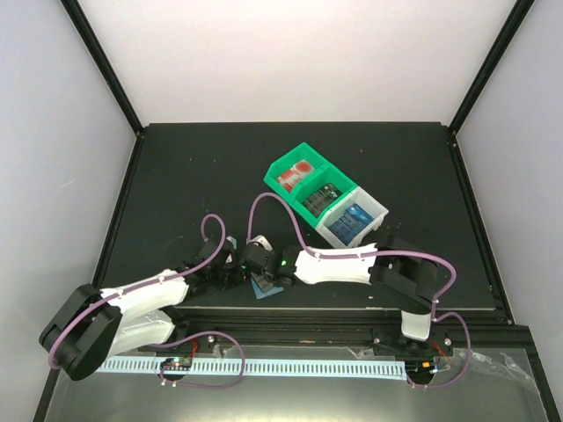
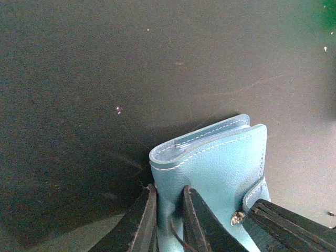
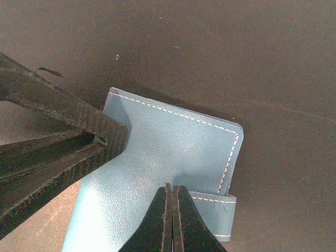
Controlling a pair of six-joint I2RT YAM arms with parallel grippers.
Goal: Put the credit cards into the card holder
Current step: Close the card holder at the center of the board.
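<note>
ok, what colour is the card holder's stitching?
White, against the light-blue card holder; clearest in the right wrist view.

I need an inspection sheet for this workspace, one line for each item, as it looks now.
Surface: black table, a few pale specks.
Job's things: card holder folded, at the near edge between both tools; credit cards all in the bins.
Clutter: green bin and white bin, side by side, right of centre.
Grippers: left tool pinching the holder's cover; right tool shut, tips at the holder near its clasp tab.
Cables: purple cables looping over both arms.
Surroundings: pale walls, black frame posts.
</note>
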